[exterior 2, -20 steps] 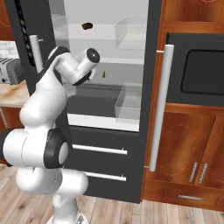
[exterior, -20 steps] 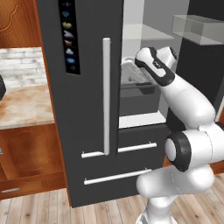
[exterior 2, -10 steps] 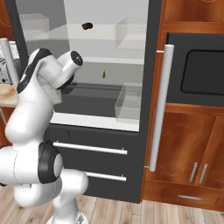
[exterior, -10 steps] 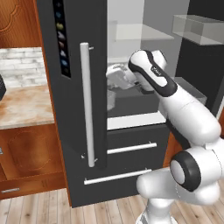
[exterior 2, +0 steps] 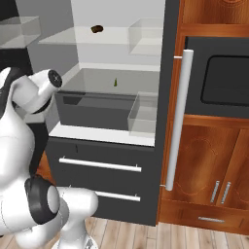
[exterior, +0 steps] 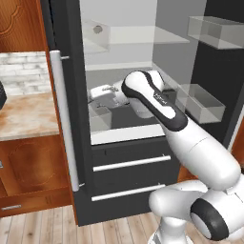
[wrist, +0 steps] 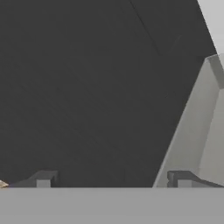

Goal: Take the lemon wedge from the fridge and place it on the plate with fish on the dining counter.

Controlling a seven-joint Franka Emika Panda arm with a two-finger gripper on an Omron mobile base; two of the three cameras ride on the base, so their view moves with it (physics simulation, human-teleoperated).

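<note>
Kitchen cabinets in reddish wood frame the fridge [exterior: 128, 190], which stands open, its pale interior showing 2 drawers with silver handles below. From the left base view, the arm bends in over the lower shelf and the tool [exterior: 97, 91] sits at the left edge of the compartment, close to the left door with its long bar handle [exterior: 66, 119]; a small clear bin [exterior: 101, 119] lies just under it, and clear door bins [exterior: 200, 102] hang to the right. From the right base view, the lemon wedge [exterior 2: 115, 82] rests as a tiny upright sliver about midway back on the middle shelf, near its centre, with a dark brown ball [exterior 2: 97, 29] on the shelf above and a dark crisper box [exterior 2: 95, 109] in front and below. The wedge therefore lies to the right of the tool and deeper in, so the coming reach probably has to swing rightward and inward above the crisper's front wall. From the hand view, the 2 fingertips [wrist: 43, 179] stand wide apart, released and holding nothing, facing a dark panel with a pale grey wall [wrist: 192, 131] at the right.
</note>
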